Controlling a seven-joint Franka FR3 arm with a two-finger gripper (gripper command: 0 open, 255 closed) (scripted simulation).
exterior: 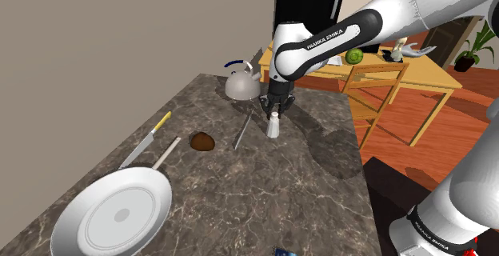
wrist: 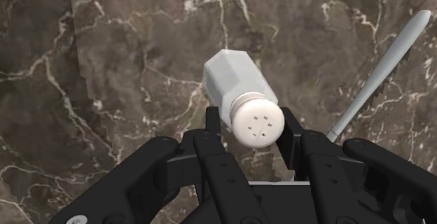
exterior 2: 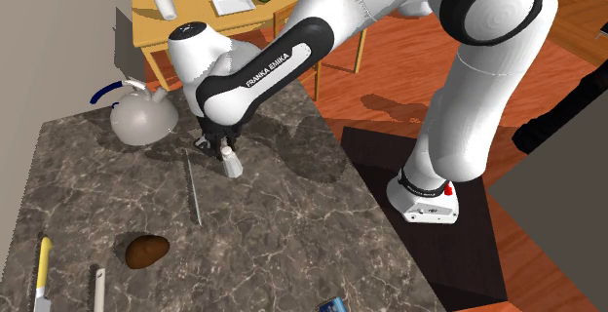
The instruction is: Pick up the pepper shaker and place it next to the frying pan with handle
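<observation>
Gripper (exterior: 275, 114) open around the cap of the white shaker (exterior: 273, 126)
Its fingers stand on either side of the cap; the shaker is upright at the far middle of the marble counter (exterior: 264, 198), just right of a thin grey utensil (exterior: 242, 132) in the shoulder view, near the kettle (exterior: 241, 85), well apart from the pan (exterior: 112, 214) at the near left

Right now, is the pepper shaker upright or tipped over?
Upright. The pepper shaker stands on its base on the marble counter, holed cap pointing up at the gripper.
</observation>
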